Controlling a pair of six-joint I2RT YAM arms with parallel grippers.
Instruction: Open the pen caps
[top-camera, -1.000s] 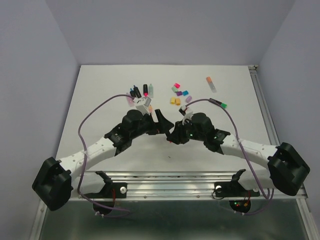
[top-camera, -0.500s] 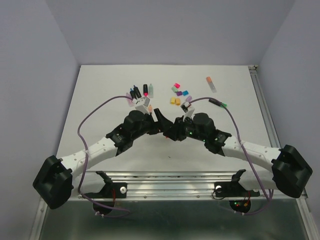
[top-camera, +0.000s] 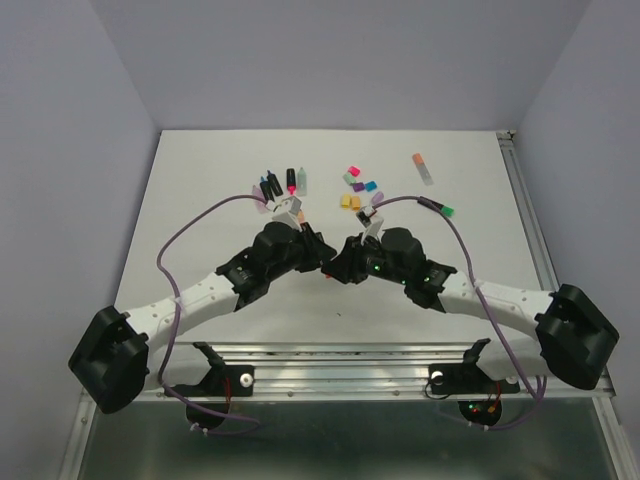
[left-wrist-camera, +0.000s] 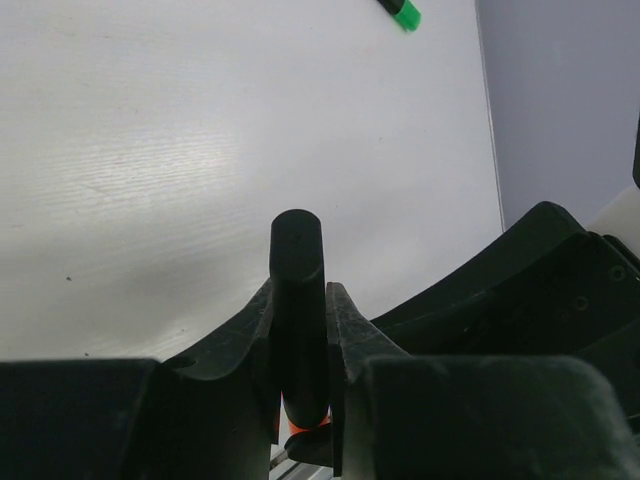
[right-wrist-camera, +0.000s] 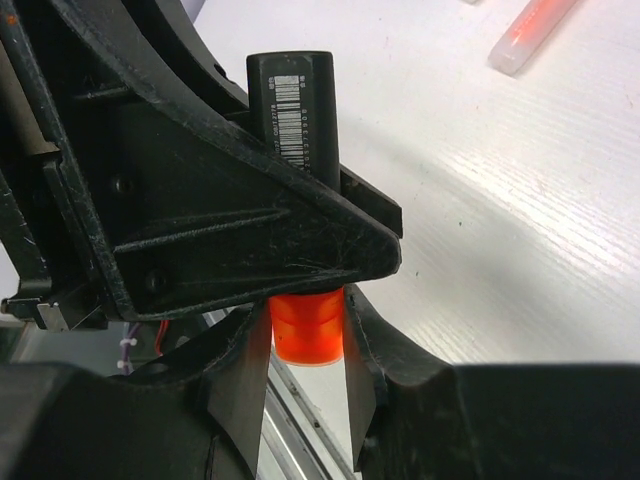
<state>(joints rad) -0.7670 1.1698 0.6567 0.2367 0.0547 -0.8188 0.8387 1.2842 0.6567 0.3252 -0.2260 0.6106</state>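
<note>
While both arms meet above the worktop (top-camera: 220, 170), left end effector (left-wrist-camera: 298, 310) is clamped on the black pen barrel (left-wrist-camera: 297, 250); right end effector (right-wrist-camera: 306, 350) grips its orange cap (right-wrist-camera: 308, 325); loose caps (top-camera: 357, 186) lie farther back.

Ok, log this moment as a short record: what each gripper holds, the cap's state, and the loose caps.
left gripper: shut on black pen
right gripper: shut on that pen's orange cap
cap state: looks seated, join hidden
loose caps: clustered on table beyond both grippers
</note>
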